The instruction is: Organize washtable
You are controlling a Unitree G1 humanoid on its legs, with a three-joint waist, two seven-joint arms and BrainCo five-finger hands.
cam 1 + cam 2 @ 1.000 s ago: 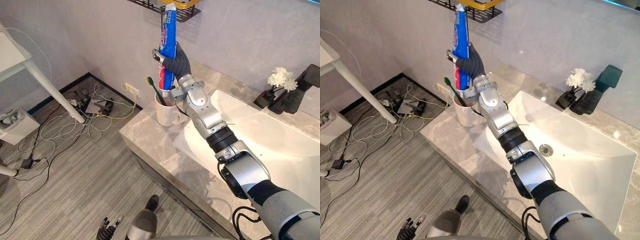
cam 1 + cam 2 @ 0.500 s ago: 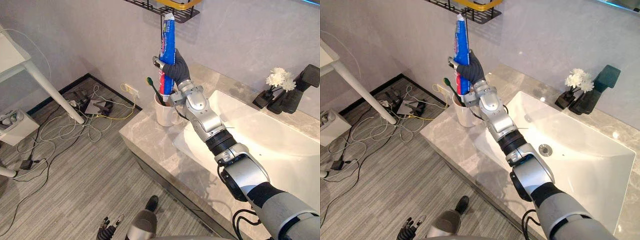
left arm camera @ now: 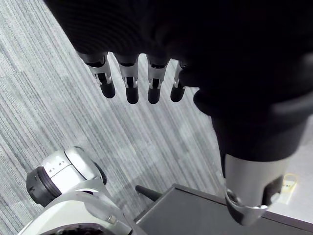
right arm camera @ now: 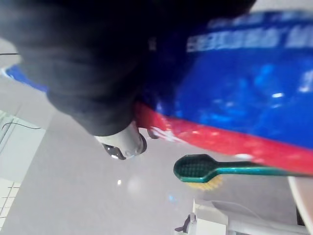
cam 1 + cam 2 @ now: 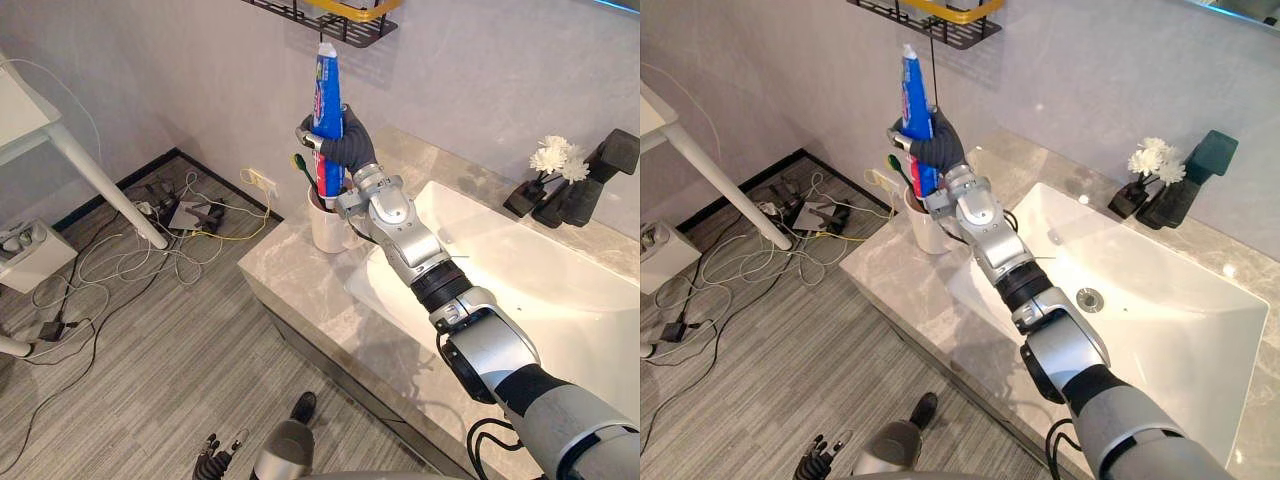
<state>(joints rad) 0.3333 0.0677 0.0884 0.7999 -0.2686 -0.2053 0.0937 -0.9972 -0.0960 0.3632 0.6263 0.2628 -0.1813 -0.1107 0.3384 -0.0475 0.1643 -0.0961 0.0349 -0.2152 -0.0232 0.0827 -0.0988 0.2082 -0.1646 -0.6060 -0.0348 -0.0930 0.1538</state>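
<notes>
Blue tube [image 5: 326,90] is gripped in the curled right hand [image 5: 352,142], base at mug [image 5: 325,228] rim, toothbrush [image 5: 300,163] at 9 o'clock. Stowing step: lowering, then release, seems needed; left hand [image 3: 161,44] slack.

The right hand [image 5: 346,141] is curled round a blue toothpaste tube [image 5: 327,92], held upright with its lower end at the mouth of a white mug [image 5: 328,224]. A green toothbrush [image 5: 304,171] leans in that mug, which stands on the marble desk [image 5: 300,282] beside the white sink [image 5: 520,275]. White flowers [image 5: 553,158] sit near the black faucet [image 5: 598,172]. A black wire shelf [image 5: 322,17] hangs above the tube.
</notes>
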